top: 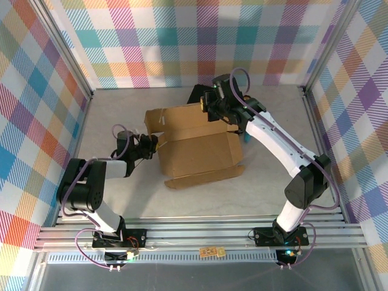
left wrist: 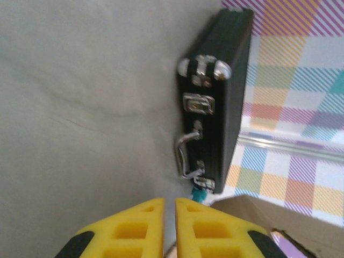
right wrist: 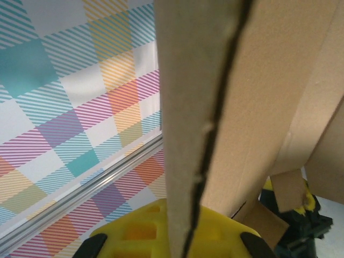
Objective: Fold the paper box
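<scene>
The paper box is a brown cardboard sheet lying mid-table with its back and side panels raised. My right gripper is at the back panel. In the right wrist view the panel's edge runs down between the yellow fingers, which are shut on it. My left gripper is at the box's left side flap. In the left wrist view its yellow fingers stand almost together, with a brownish bit deep in the slit. A cardboard corner shows just to their right.
A black hard case with metal latches stands behind the box, near the back wall. A small teal object lies at its foot. Checkered walls enclose the table, and an aluminium rail runs along the near edge.
</scene>
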